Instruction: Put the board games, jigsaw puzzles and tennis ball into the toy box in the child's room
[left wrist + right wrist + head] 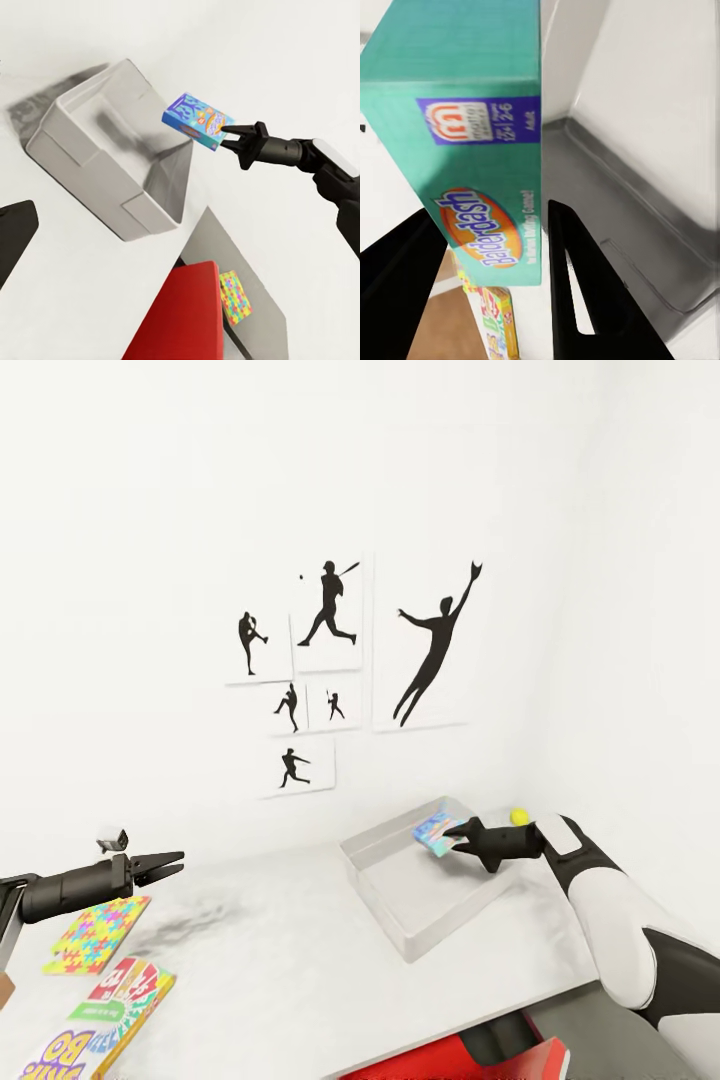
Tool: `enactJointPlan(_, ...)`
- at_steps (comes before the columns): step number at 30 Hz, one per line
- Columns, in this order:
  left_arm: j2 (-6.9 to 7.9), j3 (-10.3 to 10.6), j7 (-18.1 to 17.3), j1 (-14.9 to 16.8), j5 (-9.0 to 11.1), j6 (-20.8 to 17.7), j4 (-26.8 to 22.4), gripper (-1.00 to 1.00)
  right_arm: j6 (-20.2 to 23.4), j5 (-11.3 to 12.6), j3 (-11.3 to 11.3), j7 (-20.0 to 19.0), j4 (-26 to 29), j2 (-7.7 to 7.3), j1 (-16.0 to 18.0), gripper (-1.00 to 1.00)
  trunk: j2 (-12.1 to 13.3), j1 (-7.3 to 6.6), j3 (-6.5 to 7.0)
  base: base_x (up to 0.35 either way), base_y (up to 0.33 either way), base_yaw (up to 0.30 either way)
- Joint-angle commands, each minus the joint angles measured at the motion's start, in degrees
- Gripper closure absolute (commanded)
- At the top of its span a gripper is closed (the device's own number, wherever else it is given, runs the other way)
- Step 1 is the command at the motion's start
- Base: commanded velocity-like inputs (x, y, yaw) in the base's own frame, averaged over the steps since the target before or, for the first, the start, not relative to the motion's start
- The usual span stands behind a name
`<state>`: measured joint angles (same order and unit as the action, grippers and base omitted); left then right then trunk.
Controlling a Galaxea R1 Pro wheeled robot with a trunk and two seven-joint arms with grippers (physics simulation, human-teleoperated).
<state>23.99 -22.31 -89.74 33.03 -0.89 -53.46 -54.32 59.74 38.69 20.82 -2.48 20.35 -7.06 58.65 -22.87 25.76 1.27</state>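
Teal and blue cardboard marks the board game (437, 832) that is clamped at one end between the fingers of the right gripper (462, 837) and held in the air above the open toy box (400, 920); in the right wrist view the box edge (472, 150) is seen pinched between the two dark fingers (577, 292), with the bin's pale grey floor (615, 225) below it. The game is judged to be light, stiff and smooth-faced, so a pinch across its thin sides near an end should suffice, though a glossy surface may be expected to slip if the grip is loose; it could be released flat into the bin without harm. The left gripper (170, 863) is held over the table (280, 960) with its fingers slightly apart and nothing between them; below it a jigsaw puzzle (98, 932) lies flat, thin and hard to pinch unless an edge is reached, and one more board game lies just beside it. The tennis ball (519, 816) rests behind the bin; being round, it is likely to roll if nudged.
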Motion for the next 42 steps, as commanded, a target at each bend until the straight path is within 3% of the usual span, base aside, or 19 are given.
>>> enactJointPlan(1,0.00,0.0,-0.3,0.0,-0.1,-0.6,0.0,-1.00,0.3,-0.5,0.4,-0.3,0.0,0.03,0.0,1.00,-0.1,0.02,-0.12,0.000,0.000,0.000)
enactJointPlan(15,0.00,0.0,-0.3,0.0,-0.1,-0.6,0.0,-1.00,0.3,-1.4,0.2,0.0,0.6,0.04,1.0,1.00,-0.1,0.02,-1.45,0.000,0.000,0.000)
enactJointPlan(23,0.00,0.0,-0.3,0.0,-0.2,-0.6,0.0,-1.00,0.2,-5.2,0.2,0.1,0.7,0.11,3.0,1.00,-0.1,0.02,-2.21,0.000,0.000,0.000)
enactJointPlan(29,-0.07,0.0,-0.3,0.0,-0.2,-0.6,0.0,-1.00,0.1,-5.8,0.2,0.3,0.6,0.12,4.8,1.00,-0.1,0.02,-2.78,0.000,0.000,0.000)
enactJointPlan(42,0.00,0.0,-0.3,0.0,-0.2,-0.6,0.0,-1.00,0.3,-5.7,0.2,6.8,0.2,-0.18,7.7,1.00,-0.1,0.02,-3.84,0.000,0.000,0.000)
